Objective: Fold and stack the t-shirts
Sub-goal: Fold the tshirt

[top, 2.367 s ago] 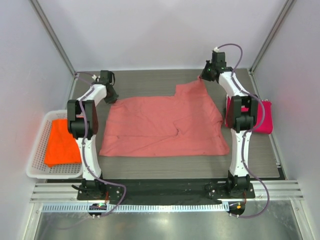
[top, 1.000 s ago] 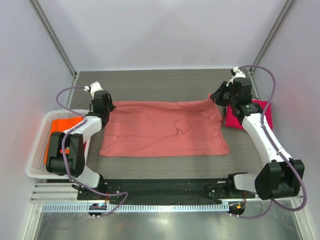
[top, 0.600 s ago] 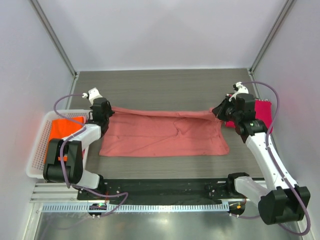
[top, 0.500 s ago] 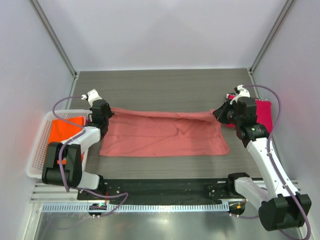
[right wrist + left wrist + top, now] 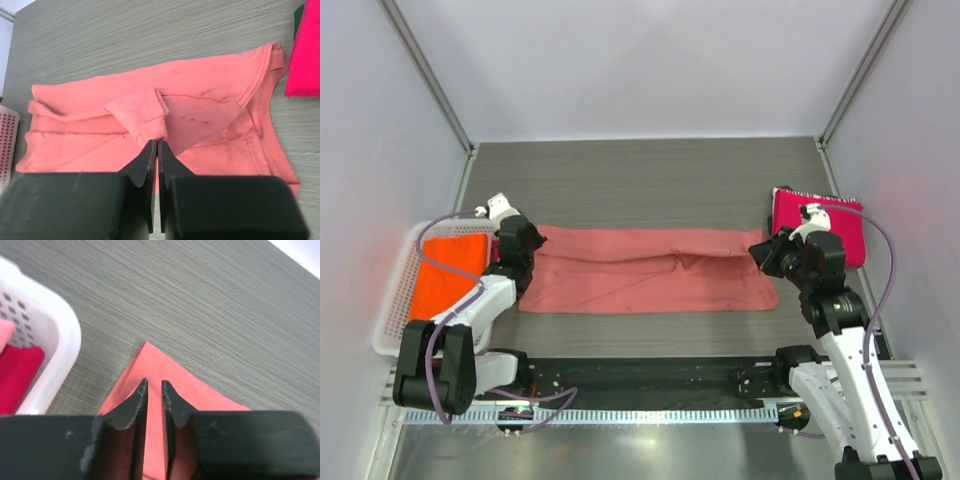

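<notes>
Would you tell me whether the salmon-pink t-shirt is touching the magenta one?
Apart. The right wrist view shows a strip of bare table between the salmon-pink t-shirt and the magenta t-shirt.

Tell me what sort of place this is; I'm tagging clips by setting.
Probably a lab robot cell: bare white walls box in a grey table, left arm and right arm bolted at its edge, a salmon-pink t-shirt half folded.
</notes>
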